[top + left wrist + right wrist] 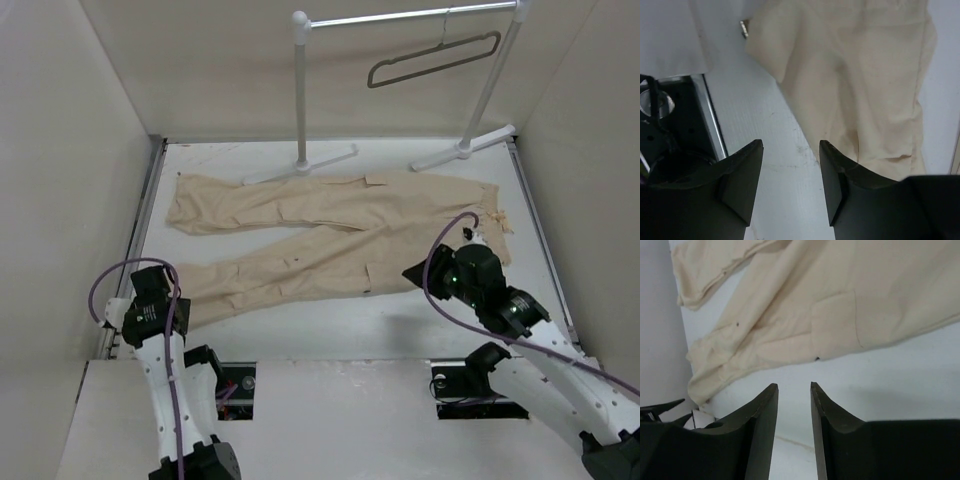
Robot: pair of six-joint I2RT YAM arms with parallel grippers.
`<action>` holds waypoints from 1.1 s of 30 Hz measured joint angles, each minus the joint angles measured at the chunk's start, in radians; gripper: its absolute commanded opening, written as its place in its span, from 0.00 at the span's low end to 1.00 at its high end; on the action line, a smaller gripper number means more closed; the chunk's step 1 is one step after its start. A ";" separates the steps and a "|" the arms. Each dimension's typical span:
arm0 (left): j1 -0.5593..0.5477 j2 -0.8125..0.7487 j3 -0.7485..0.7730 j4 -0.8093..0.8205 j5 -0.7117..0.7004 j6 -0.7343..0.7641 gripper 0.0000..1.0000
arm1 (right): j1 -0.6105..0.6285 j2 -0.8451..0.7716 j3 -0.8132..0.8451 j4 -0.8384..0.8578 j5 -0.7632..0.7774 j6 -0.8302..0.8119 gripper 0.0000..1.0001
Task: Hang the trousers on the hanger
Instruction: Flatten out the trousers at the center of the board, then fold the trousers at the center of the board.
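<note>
Beige cloth cargo trousers [330,235] flat on white table [380,320], waist right, legs left.
Left gripper [790,145] half-open, empty, at near leg's cuff; right gripper [792,386] narrowly parted, empty, just near of waist end; thin grey hanger [432,60] on far white rack [302,90].

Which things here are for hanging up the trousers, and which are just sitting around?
For the job:
- the beige trousers, lying flat on the table
- the grey hanger, hanging up at the back
- the white rack, holding the hanger

Just there:
- nothing
</note>
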 measured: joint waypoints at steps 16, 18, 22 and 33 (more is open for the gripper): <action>0.161 0.192 -0.166 0.245 -0.065 -0.084 0.42 | -0.061 -0.176 -0.116 -0.136 -0.143 -0.015 0.66; 0.169 0.214 -0.183 0.293 -0.068 -0.085 0.34 | -0.066 -0.177 -0.116 -0.140 -0.148 -0.015 0.66; 0.174 0.282 -0.212 0.395 -0.071 -0.082 0.11 | -0.126 -0.164 -0.116 -0.142 -0.165 -0.013 0.66; 0.018 0.319 -0.013 0.489 -0.111 0.014 0.00 | -0.496 0.016 -0.116 -0.165 -0.110 -0.003 0.17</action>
